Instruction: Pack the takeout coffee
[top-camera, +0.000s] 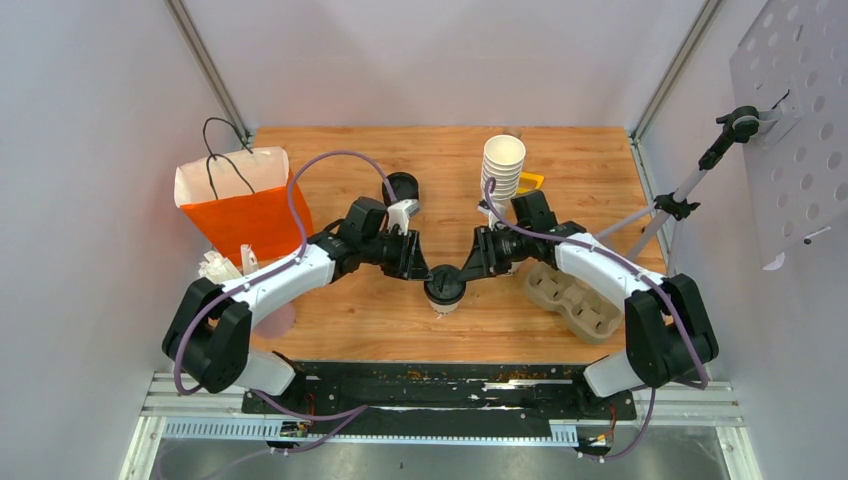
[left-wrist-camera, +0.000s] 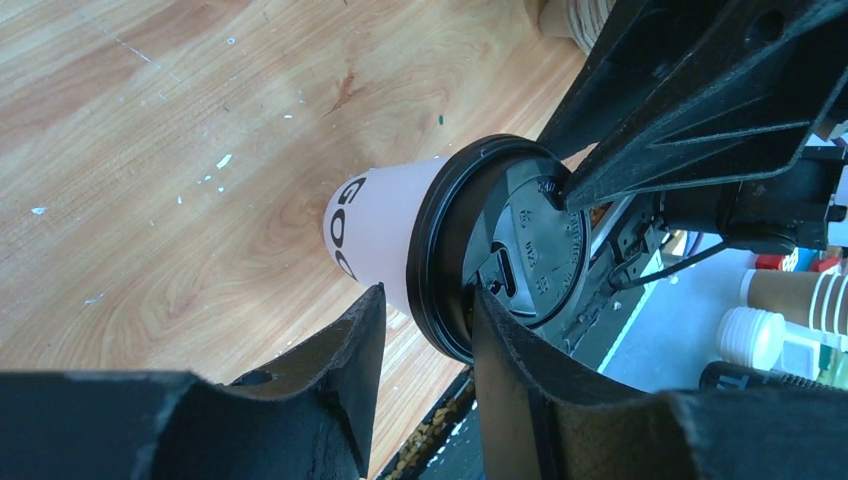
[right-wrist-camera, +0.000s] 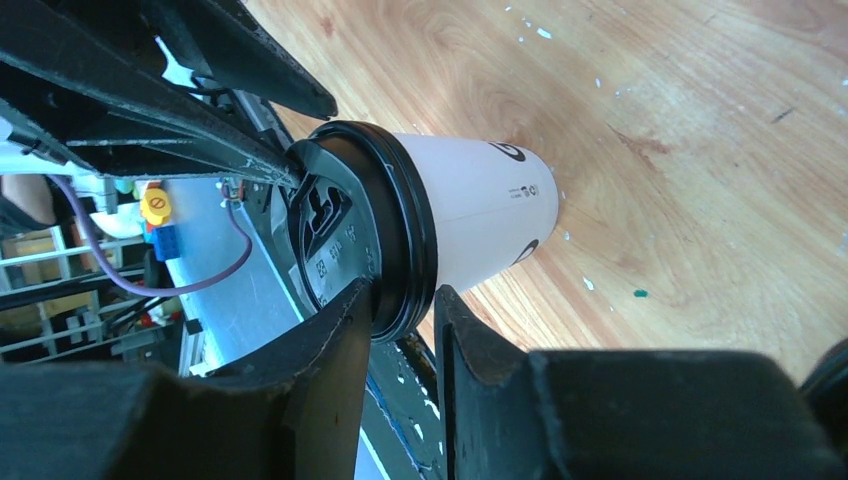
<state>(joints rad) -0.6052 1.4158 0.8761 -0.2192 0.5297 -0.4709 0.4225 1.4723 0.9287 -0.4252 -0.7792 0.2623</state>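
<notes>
Our left tool (top-camera: 424, 274) and right tool (top-camera: 464, 272) each pinch the black lid (left-wrist-camera: 530, 240) of one coffee cup (top-camera: 444, 293) from opposite sides, nearly closed, over the tabletop (top-camera: 380, 325).

White cup (left-wrist-camera: 385, 225) — black lid (left-wrist-camera: 535, 235)

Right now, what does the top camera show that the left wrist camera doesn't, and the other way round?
Only the top view: the orange paper bag at the back left, and a stack of black lids behind the left arm. Only the left wrist view: black lettering on the near lidded cup and the sip hole in its black lid. Both: that near cup over the wooden table, with the left gripper and right gripper pinching its lid rim from opposite sides.
</notes>
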